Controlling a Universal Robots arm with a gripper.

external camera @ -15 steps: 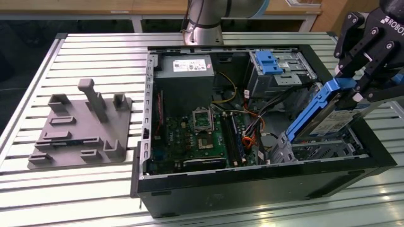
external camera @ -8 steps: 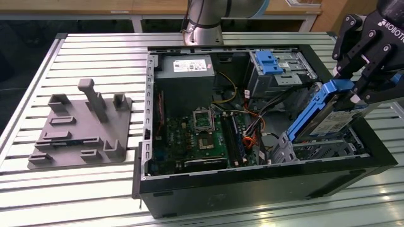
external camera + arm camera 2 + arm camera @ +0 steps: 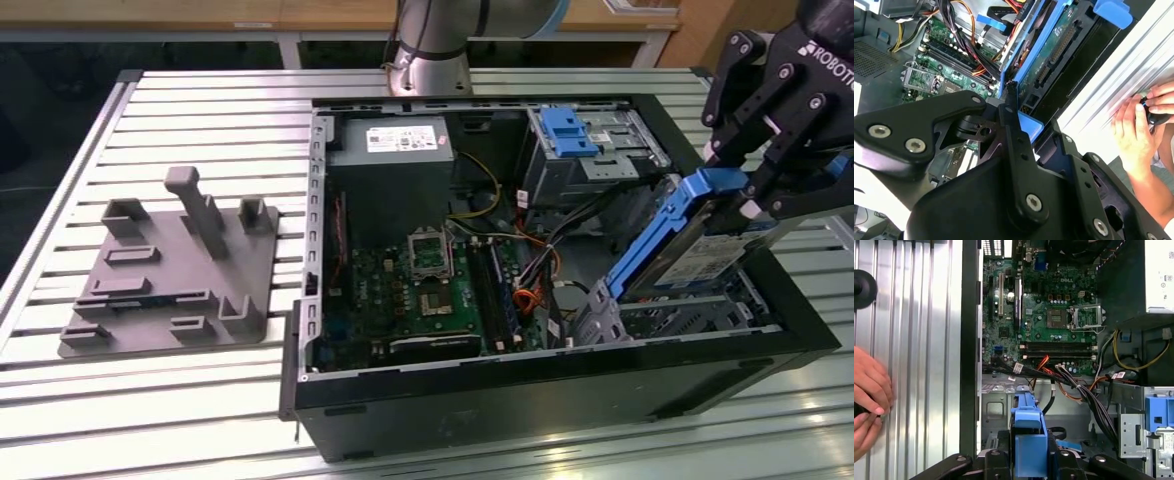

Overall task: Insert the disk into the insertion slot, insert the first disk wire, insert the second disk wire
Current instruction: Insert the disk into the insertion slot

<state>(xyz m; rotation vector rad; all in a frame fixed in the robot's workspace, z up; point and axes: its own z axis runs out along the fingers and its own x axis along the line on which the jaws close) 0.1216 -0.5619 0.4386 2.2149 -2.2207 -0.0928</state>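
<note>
Slatted metal surface (image 3: 200, 130) carries the open computer case (image 3: 534, 410) toward the exterior view's right edge and a grey fixture (image 3: 167, 270) toward its left edge, close together. In the case corner nearest that right edge sits the insertion slot (image 3: 694, 318), with its bay facing up. The disk (image 3: 687, 250) stands tilted, lower end at the slot's mouth, upper end raised. Probably held steep to feed into the bay; not seated flat, depth unclear. Jaws pinch the disk's blue carrier at the raised end. Loose wires (image 3: 527, 265) lie mid-case, apart from the disk. A person's hands (image 3: 1136, 130) rest at the surface edge beside the case.
</note>
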